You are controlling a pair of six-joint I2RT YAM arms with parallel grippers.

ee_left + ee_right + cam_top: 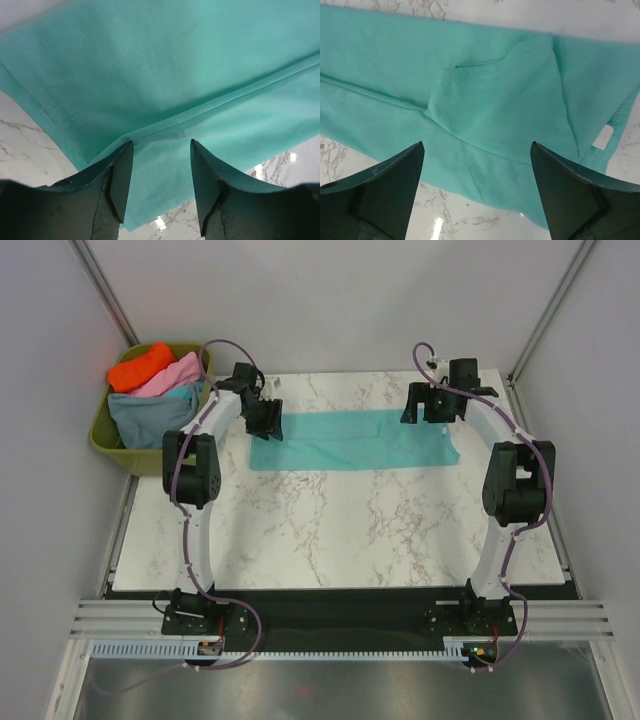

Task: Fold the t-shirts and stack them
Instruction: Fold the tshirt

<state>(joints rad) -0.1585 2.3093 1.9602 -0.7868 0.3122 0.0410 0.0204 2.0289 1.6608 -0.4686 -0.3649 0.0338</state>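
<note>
A teal-green t-shirt (350, 440) lies folded into a long strip across the far part of the marble table; it also fills the left wrist view (165, 75) and the right wrist view (485, 105), where a folded sleeve and a white label show. My left gripper (268, 422) is open just above the strip's left end (161, 172), holding nothing. My right gripper (430, 410) is open wide above the strip's right end (477, 155), holding nothing. Orange (140, 365), pink (172, 375) and slate blue-grey (150, 420) t-shirts lie bundled in the tub.
An olive-green plastic tub (105, 445) stands on the table's far left corner, next to the left arm. Bare marble tabletop (340, 530) lies between the shirt and the arm bases. Grey walls and frame posts close in the sides and back.
</note>
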